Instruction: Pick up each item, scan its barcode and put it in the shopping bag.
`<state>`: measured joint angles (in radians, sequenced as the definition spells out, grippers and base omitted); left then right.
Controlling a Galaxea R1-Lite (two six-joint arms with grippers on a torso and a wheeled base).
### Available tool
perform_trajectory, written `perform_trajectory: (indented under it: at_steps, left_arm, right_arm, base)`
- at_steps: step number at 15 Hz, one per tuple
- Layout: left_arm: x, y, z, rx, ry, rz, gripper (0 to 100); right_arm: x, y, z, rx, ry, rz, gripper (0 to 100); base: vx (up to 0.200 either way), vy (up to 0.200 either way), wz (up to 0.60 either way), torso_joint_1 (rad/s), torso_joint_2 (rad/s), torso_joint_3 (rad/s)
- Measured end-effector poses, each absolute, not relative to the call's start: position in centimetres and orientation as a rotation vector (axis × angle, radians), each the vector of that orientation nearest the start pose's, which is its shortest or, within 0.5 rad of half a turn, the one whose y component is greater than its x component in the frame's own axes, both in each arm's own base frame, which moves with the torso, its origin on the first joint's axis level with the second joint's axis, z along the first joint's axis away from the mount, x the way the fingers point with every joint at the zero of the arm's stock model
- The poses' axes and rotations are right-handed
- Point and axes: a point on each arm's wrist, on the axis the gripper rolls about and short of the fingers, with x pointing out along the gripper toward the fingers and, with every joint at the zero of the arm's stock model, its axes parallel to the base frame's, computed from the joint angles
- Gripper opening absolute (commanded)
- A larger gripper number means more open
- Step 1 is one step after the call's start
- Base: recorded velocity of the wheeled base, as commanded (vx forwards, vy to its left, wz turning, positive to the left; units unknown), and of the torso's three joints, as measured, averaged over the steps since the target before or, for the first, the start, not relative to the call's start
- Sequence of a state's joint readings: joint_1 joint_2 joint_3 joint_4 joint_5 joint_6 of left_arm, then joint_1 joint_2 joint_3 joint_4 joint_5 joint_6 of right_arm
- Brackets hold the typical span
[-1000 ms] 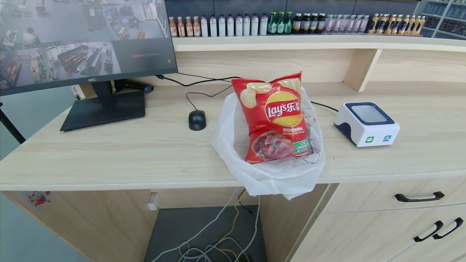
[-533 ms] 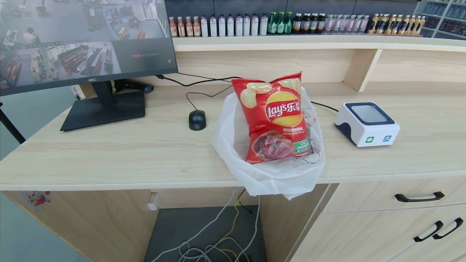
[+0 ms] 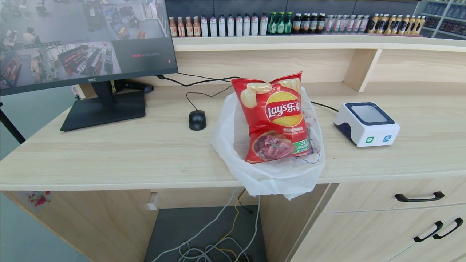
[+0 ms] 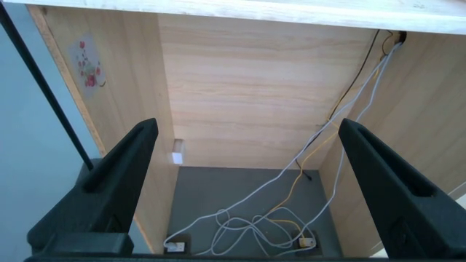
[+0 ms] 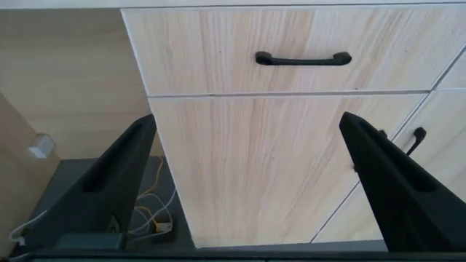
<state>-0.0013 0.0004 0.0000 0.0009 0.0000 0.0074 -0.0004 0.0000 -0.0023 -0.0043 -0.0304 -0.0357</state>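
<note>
A red bag of chips (image 3: 273, 118) stands upright inside a white plastic shopping bag (image 3: 267, 174) at the counter's front edge. To its right sits the white and navy barcode scanner (image 3: 366, 123). My left gripper (image 4: 247, 138) hangs below the counter, open, facing the knee space with loose cables (image 4: 269, 218). My right gripper (image 5: 247, 135) is also open and low, facing the drawer front (image 5: 291, 160) and its black handle (image 5: 303, 58). Nothing is between either pair of fingers.
A monitor (image 3: 83, 40) on a black stand (image 3: 103, 109) fills the counter's left, with a black mouse (image 3: 197, 119) beside the bag. Bottles (image 3: 291, 23) line the raised back shelf. Drawers with black handles (image 3: 419, 197) lie under the counter at right.
</note>
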Motion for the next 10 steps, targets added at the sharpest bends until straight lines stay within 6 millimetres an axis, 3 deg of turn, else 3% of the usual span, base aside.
perform_trajectory:
  at_steps: [2,6,10]
  left_arm:
    - [-2.28,0.0,7.54,0.004,0.001,-0.002,100]
    - [-2.28,0.0,7.54,0.001,0.002,0.0,100]
    - [-2.28,0.0,7.54,0.009,0.002,-0.001,100]
  right_arm:
    - [-2.3,-0.06,7.65,-0.037,-0.006,-0.026,100]
    - [-2.29,-0.05,7.64,-0.034,-0.006,-0.021,100]
    - [-2.29,-0.05,7.64,-0.035,-0.006,-0.021,100]
  base:
    - [0.0,0.0,0.0,0.0,0.0,0.0]
    - [-0.2,0.0,0.0,0.004,0.0,0.004]
    - [0.0,0.0,0.0,0.0,0.0,0.0]
